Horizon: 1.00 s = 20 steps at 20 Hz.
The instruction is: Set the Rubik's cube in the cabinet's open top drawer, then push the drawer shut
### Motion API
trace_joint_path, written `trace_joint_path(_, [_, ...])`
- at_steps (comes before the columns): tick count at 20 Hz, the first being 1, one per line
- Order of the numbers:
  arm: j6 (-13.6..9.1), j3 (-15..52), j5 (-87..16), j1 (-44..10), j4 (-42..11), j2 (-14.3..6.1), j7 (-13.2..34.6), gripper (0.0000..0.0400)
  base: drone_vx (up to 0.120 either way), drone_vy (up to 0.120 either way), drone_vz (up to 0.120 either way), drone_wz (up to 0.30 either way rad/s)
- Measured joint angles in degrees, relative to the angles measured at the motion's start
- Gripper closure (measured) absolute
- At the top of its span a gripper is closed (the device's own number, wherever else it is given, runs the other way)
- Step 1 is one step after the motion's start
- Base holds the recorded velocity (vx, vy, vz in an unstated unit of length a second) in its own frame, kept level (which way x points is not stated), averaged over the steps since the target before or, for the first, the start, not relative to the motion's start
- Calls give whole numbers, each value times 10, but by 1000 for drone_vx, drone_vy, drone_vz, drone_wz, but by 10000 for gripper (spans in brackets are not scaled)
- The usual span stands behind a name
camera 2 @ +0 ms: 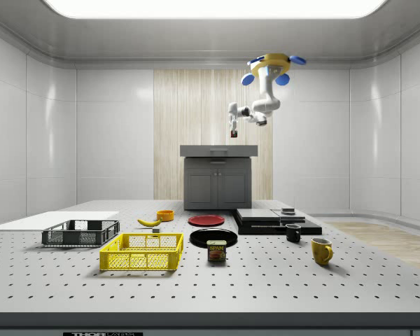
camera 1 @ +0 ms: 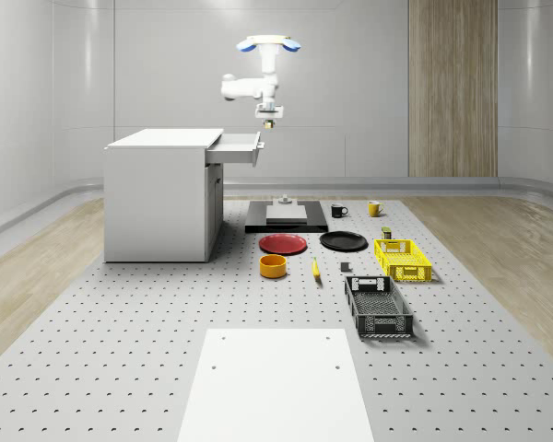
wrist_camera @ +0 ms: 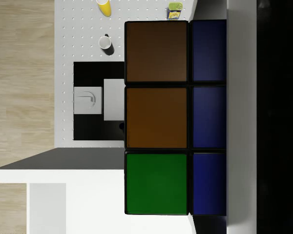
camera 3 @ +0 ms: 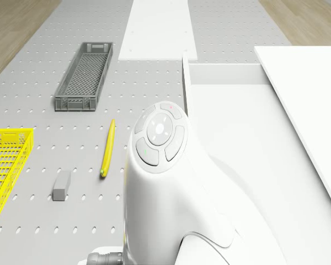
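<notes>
The drone [camera 1: 268, 43] hovers high beside the white cabinet [camera 1: 161, 193], above the front end of its open top drawer [camera 1: 235, 145]. The arm hangs down from it, and the gripper [camera 1: 270, 117] is shut on the Rubik's cube [camera 1: 270, 123], a little above the drawer front. In the side view the cube [camera 2: 233, 133] hangs above the cabinet [camera 2: 217, 175]. The wrist view shows the cube [wrist_camera: 173, 117] close up with brown, green and blue tiles, and part of the drawer [wrist_camera: 88, 204] below it. The drone view looks past the arm [camera 3: 171, 182] into the white drawer [camera 3: 237, 138].
On the perforated table beside the cabinet lie a black platform [camera 1: 286, 216], red plate [camera 1: 283, 244], black plate [camera 1: 343, 241], orange bowl [camera 1: 273, 266], banana [camera 1: 315, 269], yellow crate [camera 1: 403, 259], black crate [camera 1: 378, 307], two mugs [camera 1: 339, 211] and a white sheet [camera 1: 275, 387].
</notes>
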Motion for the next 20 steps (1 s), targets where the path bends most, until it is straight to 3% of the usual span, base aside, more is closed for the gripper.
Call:
trace_joint_path(11, [1, 0, 0, 0, 0, -1, 0, 75, 0, -120, 0, 0])
trace_joint_path(16, [1, 0, 1, 0, 0, -1, 0, 75, 104, -120, 0, 0])
trace_joint_path(20, [2, 0, 1, 0, 0, -2, 0, 75, 0, -120, 0, 0])
